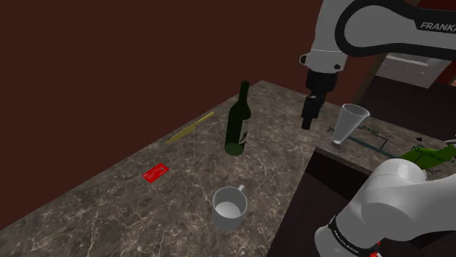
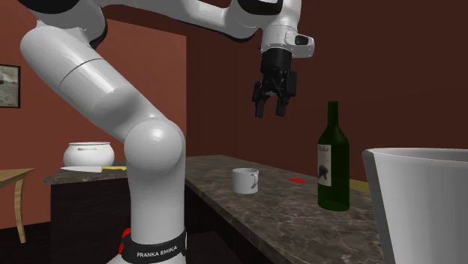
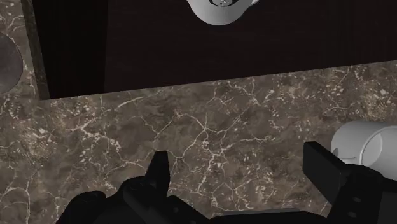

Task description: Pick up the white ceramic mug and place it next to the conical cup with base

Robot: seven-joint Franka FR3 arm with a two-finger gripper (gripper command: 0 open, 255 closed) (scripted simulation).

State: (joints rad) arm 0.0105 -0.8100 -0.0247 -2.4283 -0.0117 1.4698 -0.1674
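The white mug [image 1: 229,208] stands upright near the counter's front edge, its handle toward the bottle; it also shows as the mug [image 2: 244,181] and the mug [image 3: 366,145] just outside one finger. The pale conical cup [image 1: 350,125] stands on its base at the counter's far end. My black gripper [image 1: 310,117] hangs open high above the counter, a little to the side of the mug. The gripper [image 2: 271,109] and the gripper [image 3: 242,168] have spread fingers with nothing between them.
A dark green wine bottle [image 1: 238,120] stands mid-counter, between mug and cone. A red card [image 1: 155,173] and a yellow stick [image 1: 188,128] lie toward the shoulder view's left. The marble counter [image 1: 102,197] drops off beside the stand. A large pale vessel [image 2: 420,202] looms close to the second camera.
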